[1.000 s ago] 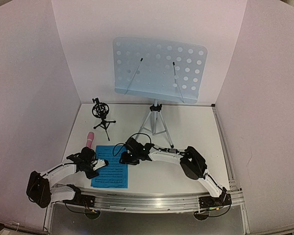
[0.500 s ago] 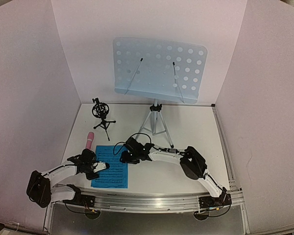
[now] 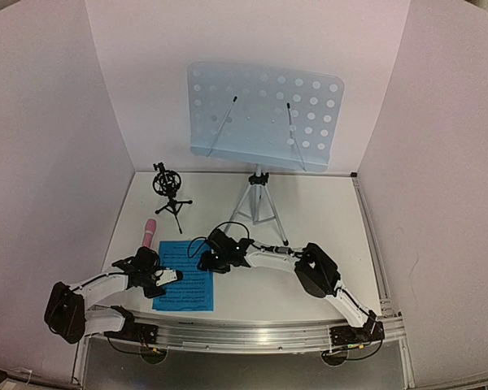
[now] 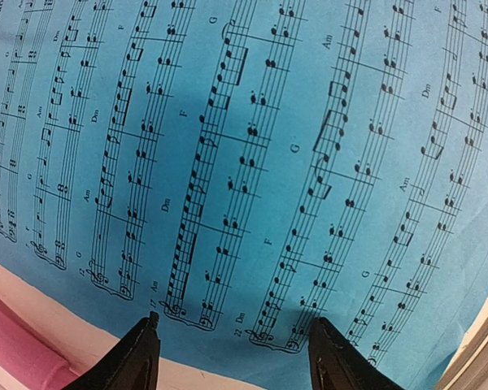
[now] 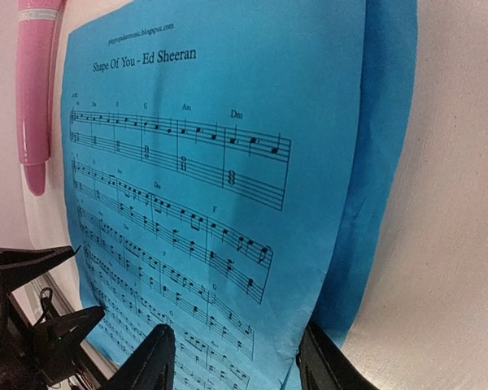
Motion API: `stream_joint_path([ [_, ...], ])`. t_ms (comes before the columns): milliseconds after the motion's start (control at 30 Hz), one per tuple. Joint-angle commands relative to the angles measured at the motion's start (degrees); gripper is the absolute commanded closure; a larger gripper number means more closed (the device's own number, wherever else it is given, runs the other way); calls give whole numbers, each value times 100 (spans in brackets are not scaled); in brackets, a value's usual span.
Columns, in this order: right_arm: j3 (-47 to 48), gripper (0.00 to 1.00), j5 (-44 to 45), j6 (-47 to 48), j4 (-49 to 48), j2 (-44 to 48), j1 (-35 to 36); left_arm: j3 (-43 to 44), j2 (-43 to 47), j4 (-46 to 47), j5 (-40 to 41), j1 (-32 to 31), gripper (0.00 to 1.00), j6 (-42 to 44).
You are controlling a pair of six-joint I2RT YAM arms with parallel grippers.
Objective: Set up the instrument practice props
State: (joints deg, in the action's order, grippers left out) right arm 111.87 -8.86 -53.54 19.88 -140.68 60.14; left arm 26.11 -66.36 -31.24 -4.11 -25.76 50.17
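Observation:
Two blue sheet-music pages (image 3: 185, 280) lie stacked flat on the table at front left, the lower page's edge (image 5: 390, 122) showing beside the top page (image 5: 211, 162). My left gripper (image 3: 164, 278) is open, low over the sheet's near-left part (image 4: 252, 162), with its fingertips (image 4: 150, 327) spread on the paper's edge. My right gripper (image 3: 205, 262) is open at the sheets' far-right edge, one of its fingertips (image 5: 311, 345) against the paper's border. The pink microphone (image 3: 149, 232) lies left of the sheets. The black mic holder (image 3: 169, 191) and the pale-blue music stand (image 3: 264, 114) stand behind.
The stand's silver tripod (image 3: 259, 203) stands at the back centre, close behind my right forearm. White walls close in the table on three sides. A metal rail (image 3: 252, 333) runs along the near edge.
My left gripper has edged slightly right onto the sheets. My right gripper has barely shifted. The sheets have shifted slightly right; the microphone, holder and stand stay where they were.

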Motion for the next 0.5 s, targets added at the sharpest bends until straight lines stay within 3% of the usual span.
stream_joint_path([
  [0, 103, 50, -195, -137, -15, -172, -20, -71, -56, 127, -159, 18, 38, 114],
  [133, 260, 51, -362, -172, -121, -159, -31, -61, -63, 141, -160, 18, 37, 98],
  [467, 243, 66, -281, -70, -242, 158, -130, -72, -44, 123, -160, 18, 38, 185],
])
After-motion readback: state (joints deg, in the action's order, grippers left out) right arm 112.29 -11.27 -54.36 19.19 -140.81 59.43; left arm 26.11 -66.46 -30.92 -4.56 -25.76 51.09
